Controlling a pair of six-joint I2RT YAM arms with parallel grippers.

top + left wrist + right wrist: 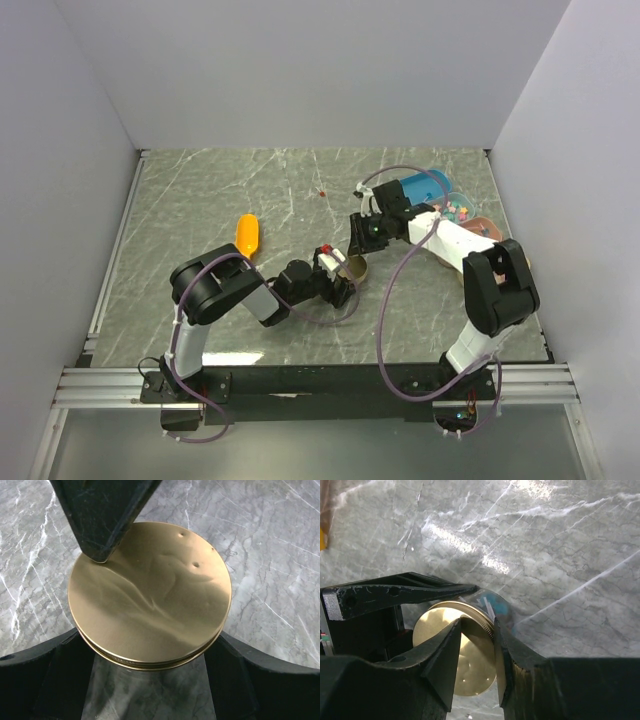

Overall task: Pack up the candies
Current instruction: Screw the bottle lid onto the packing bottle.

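Centre of the top view: the left gripper (pixel 338 287) is clamped round the jar (pixel 352 268) — blue candies (pixel 495 604) show inside, just behind its gold lid (pixel 150 595). From the upper right, the right gripper (pixel 477 632) straddles the lid's rim, fingers narrowly apart — whether it actually pinches, I cannot tell.

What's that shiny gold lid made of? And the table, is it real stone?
The lid looks like thin metal with a glossy gold finish: it mirrors light and has small dents. The table looks like grey marble with white veins, but could be a printed surface; I can't tell.
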